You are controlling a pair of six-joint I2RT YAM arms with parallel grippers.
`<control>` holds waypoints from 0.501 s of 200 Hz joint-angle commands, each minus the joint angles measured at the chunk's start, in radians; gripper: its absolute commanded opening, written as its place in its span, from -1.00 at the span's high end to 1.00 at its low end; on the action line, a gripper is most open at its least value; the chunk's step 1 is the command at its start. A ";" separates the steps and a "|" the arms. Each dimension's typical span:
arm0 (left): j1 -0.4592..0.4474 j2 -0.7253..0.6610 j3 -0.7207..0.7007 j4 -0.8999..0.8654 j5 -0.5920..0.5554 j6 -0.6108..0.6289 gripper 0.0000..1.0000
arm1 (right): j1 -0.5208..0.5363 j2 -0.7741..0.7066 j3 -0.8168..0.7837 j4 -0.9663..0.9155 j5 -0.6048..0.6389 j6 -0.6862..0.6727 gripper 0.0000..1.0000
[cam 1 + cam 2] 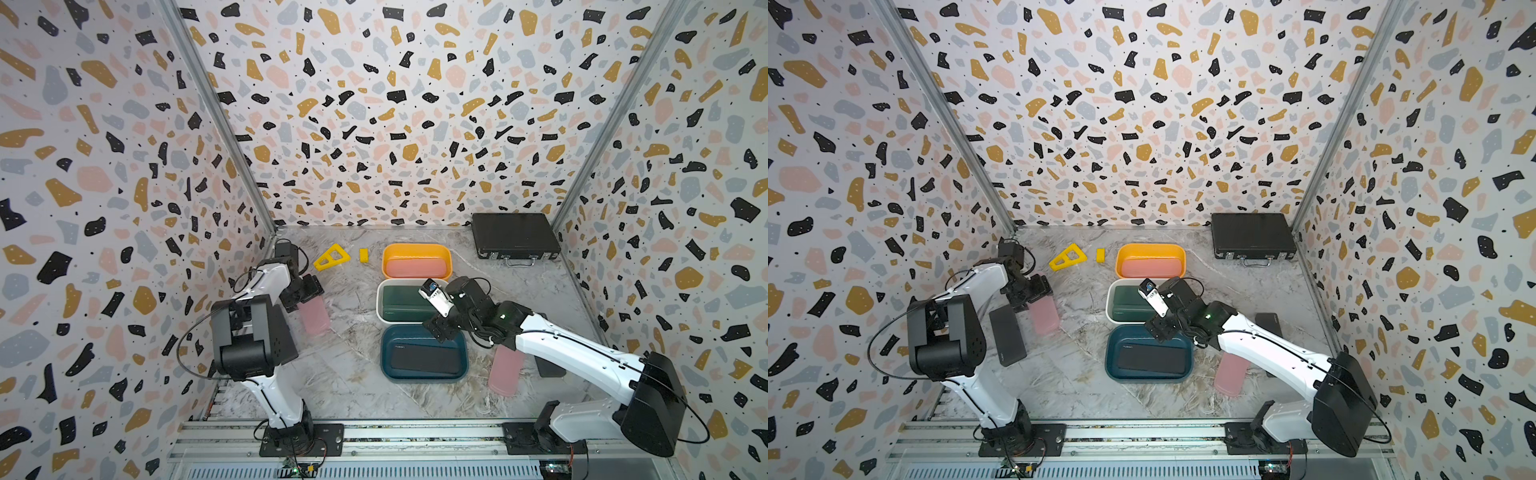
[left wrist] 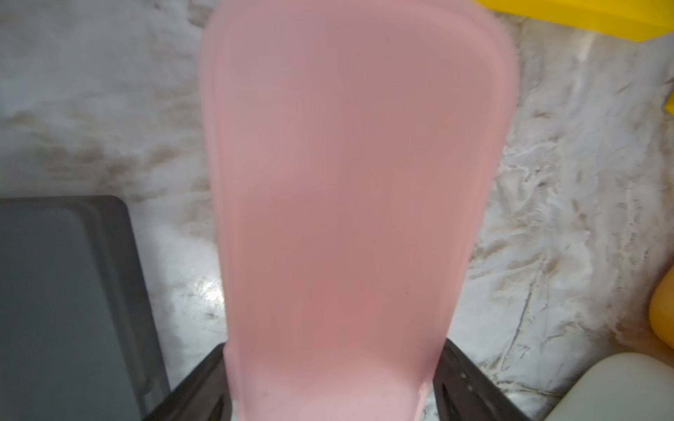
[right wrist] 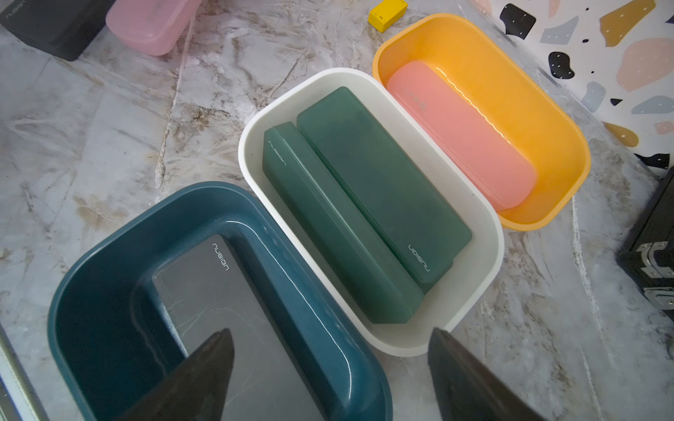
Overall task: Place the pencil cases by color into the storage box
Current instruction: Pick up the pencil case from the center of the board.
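end effector at left (image 2: 335,344) grips pink case (image 2: 353,164); right end effector (image 3: 330,331) gapes.

Glossy white shells on the left arm (image 1: 270,276), same on the right arm (image 1: 561,345), chunky matte black joint housings (image 1: 249,336), thin black cables (image 1: 179,347) looping loose, black wedge-fingered left end effector (image 1: 306,292), matching right end effector (image 1: 442,328), tiny green light (image 1: 503,316), black base plates (image 1: 301,440), silver rail (image 1: 415,432).

Walls (image 1: 415,104) all round wear a terrazzo print: black, mustard, pink and grey blobs on white. Metal posts (image 1: 217,112) in the back corners. The desk (image 1: 345,374) is grey-white marble look, aluminium rail (image 1: 415,434) up front.
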 commanded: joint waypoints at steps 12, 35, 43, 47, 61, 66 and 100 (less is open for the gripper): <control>-0.040 -0.083 0.015 -0.004 -0.007 0.073 -0.48 | 0.004 -0.032 0.023 -0.047 -0.005 0.041 -0.77; -0.086 -0.145 0.026 -0.007 -0.014 0.131 -0.48 | -0.004 -0.022 0.065 -0.087 -0.041 0.070 -0.75; -0.105 -0.170 0.027 -0.005 -0.015 0.154 -0.48 | -0.012 -0.016 0.085 -0.105 -0.062 0.085 -0.75; -0.114 -0.182 0.027 -0.005 -0.013 0.167 -0.48 | -0.017 -0.014 0.097 -0.113 -0.076 0.092 -0.74; -0.148 -0.228 0.031 -0.005 -0.009 0.210 -0.47 | -0.046 -0.007 0.137 -0.136 -0.144 0.132 -0.70; -0.161 -0.243 0.033 -0.005 -0.006 0.228 -0.46 | -0.061 -0.004 0.151 -0.141 -0.175 0.149 -0.69; -0.248 -0.366 0.017 -0.007 0.035 0.352 -0.45 | -0.154 0.004 0.241 -0.152 -0.388 0.250 -0.55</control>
